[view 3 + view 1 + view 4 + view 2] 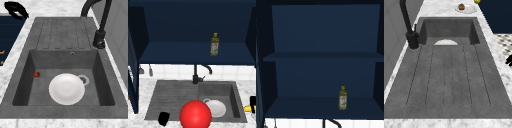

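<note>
The left hand (163, 118) hangs at the front edge of the sink (173, 95), low on the left side, in front of the ribbed drain board (449, 75). It is a dark lump there, and I cannot tell if its fingers are curled or straight. In the right side view a hand (15, 9) shows at the far left corner, past the drain board, with its fingers bent in a curve – it looks like the same hand, but it holds nothing that I can see. In the left side view a bit of a hand (509, 60) peeks in at the right edge, out past the counter (497, 50).

The right hand (252, 101) is at the far right, on the counter beside the basin. It sits right against a yellow thing (249, 108), maybe holding it – I cannot tell.

A big red ball (195, 114) is in the front view, low and in the middle, in front of the sink. Just behind it, in the basin, lies a white plate (66, 88). A small red bit (37, 74) lies on the basin floor near the left wall. The drain (83, 79) peeks out beside the plate.

The black tap (199, 72) stands at the back of the sink. Above it is a dark blue cabinet (321, 75), and a bottle (342, 98) of yellow oil stands on its low shelf. At the far end of the counter a small dish (466, 9) holds a brown thing (461, 6).
</note>
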Available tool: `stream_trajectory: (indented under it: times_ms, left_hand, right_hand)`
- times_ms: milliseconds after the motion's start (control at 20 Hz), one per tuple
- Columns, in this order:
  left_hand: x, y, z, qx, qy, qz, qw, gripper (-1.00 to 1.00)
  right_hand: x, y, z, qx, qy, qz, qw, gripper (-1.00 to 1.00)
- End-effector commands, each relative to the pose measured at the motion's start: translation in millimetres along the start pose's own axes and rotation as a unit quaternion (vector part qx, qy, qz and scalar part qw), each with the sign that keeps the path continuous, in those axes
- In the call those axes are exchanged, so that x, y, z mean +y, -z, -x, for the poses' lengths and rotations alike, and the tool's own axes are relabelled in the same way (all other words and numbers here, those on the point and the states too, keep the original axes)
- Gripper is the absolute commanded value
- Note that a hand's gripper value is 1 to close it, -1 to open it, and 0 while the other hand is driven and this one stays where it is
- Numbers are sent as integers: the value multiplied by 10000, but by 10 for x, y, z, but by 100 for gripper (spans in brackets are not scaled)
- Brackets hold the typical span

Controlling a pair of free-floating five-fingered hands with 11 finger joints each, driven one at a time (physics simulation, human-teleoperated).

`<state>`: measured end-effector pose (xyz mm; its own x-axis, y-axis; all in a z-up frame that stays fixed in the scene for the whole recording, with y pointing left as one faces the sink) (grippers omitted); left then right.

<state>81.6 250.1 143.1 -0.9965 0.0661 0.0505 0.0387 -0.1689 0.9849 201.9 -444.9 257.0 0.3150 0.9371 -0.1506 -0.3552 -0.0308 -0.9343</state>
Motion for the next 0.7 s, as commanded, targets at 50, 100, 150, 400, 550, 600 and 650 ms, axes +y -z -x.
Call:
stream_trajectory:
  times_ms: [50,100,150,400,550,600,650]
  left_hand:
    - [0,0,0,0,0,0,10000,0]
    - [0,0,0,0,0,0,10000,0]
    - [0,0,0,0,0,0,10000,0]
    - [0,0,0,0,0,0,10000,0]
    - [0,0,0,0,0,0,10000,0]
    - [0,0,0,0,0,0,10000,0]
    - [0,0,0,0,0,0,10000,0]
  right_hand:
    - [-257,-207,-331,-5,56,91,9999,100]
    - [-303,-251,-400,-6,58,93,9999,100]
    - [-351,-296,-470,-8,60,90,9999,100]
    - [-587,-531,-820,-18,72,70,9999,100]
    - [-731,-674,-1031,-26,88,67,9999,100]
    - [-779,-718,-1103,-28,91,65,9999,100]
    - [-828,-763,-1175,-30,98,69,9999,100]
